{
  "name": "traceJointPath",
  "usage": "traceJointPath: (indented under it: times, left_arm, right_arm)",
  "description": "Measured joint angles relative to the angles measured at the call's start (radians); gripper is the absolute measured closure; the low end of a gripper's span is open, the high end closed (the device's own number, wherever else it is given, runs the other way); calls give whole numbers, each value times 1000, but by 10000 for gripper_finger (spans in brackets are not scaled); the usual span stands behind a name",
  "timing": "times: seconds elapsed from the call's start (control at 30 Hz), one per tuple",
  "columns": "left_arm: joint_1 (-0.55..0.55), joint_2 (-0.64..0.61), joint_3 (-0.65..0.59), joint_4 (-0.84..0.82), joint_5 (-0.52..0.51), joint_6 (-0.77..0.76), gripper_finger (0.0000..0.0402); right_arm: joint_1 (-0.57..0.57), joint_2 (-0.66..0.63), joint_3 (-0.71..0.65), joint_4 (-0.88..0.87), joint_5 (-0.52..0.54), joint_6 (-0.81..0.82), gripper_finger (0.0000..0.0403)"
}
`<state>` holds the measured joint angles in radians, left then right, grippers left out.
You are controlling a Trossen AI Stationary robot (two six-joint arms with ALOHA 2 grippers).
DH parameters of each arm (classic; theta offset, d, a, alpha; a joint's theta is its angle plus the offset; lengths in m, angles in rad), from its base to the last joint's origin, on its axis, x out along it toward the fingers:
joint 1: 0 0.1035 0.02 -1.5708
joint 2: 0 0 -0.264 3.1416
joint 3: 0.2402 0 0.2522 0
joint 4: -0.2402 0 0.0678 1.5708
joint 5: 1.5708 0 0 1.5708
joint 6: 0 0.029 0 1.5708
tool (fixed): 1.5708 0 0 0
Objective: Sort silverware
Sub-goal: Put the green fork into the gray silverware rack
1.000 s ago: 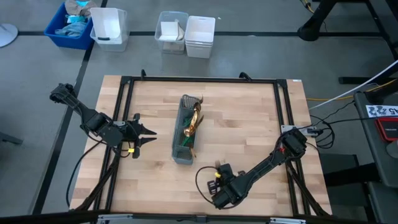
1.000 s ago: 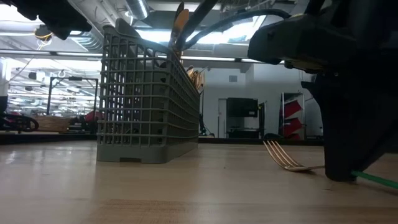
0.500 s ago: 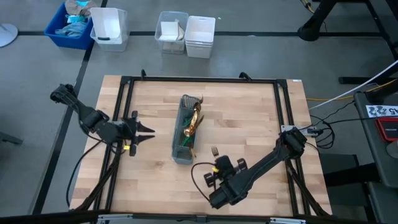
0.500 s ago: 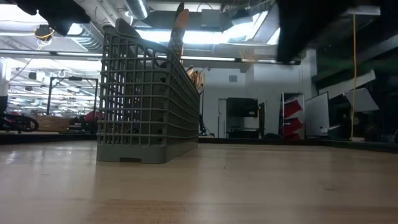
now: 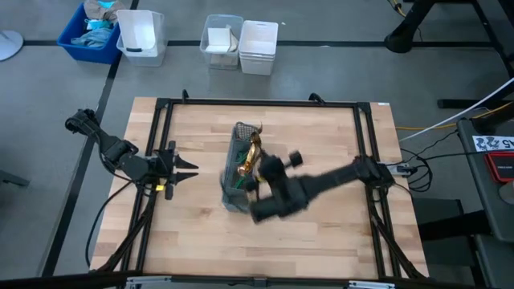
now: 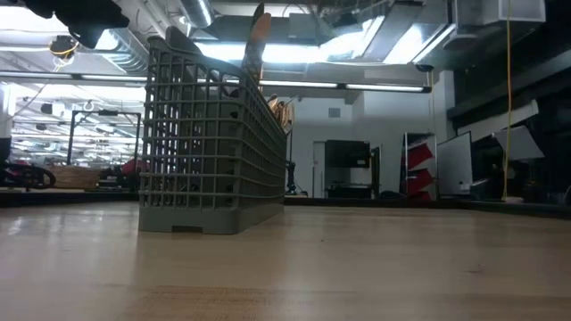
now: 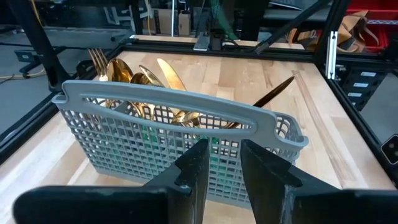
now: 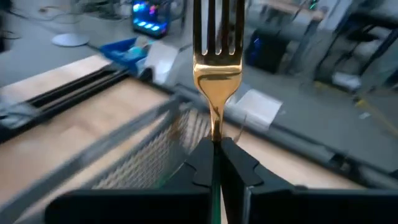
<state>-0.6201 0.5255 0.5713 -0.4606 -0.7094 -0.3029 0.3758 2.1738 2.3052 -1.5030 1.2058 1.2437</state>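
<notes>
The grey mesh caddy stands mid-table, also seen in the low view. Gold-headed silverware with teal handles sticks up out of it. My right gripper hovers blurred beside the caddy's right side, above the table, shut on a gold fork. In its wrist view the tines point away past the fingertips, with the caddy below. My left gripper waits left of the caddy. In its wrist view it is open, level, facing the caddy's long side. My right gripper pinches the fork between its two fingers where the gold neck meets the teal handle. The handle runs back between the fingers. The fork lies along the fingers, tines beyond the tips, lifted clear of the table. The fingers come from the table's right.
A black frame runs round the wooden table. White bins and a blue bin stand on the floor beyond the far edge. Bare wood lies near the front and right of the caddy.
My right gripper has lifted the fork off the table near the front edge, risen steeply and swung toward the far-left, up beside the caddy. Its wrist has turned on the way. The fork, which lay on the table, is now clear of it and out of the low view.
</notes>
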Motion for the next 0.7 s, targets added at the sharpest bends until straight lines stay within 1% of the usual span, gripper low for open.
traceJointPath:
  times: [0.13,0.23,0.3,0.47,0.53,0.6,0.7]
  left_arm:
    - [0,0,0,0,0,11,314]
    - [0,0,0,0,0,18,314]
    - [0,0,0,0,0,23,314]
    - [0,0,0,0,0,55,314]
    - [0,0,0,0,0,59,314]
    - [0,0,0,-1,0,60,314]
    - [0,0,0,-12,0,60,314]
  right_arm:
    - [-131,0,14,145,33,-233,391]
    - [-226,1,13,299,-6,-421,391]
    - [-284,1,13,420,-73,-560,391]
    - [-388,1,13,734,-315,-897,392]
    - [-420,1,13,809,-408,-975,392]
    - [-446,4,13,855,-479,-1021,392]
    - [-473,17,13,879,-527,-1066,392]
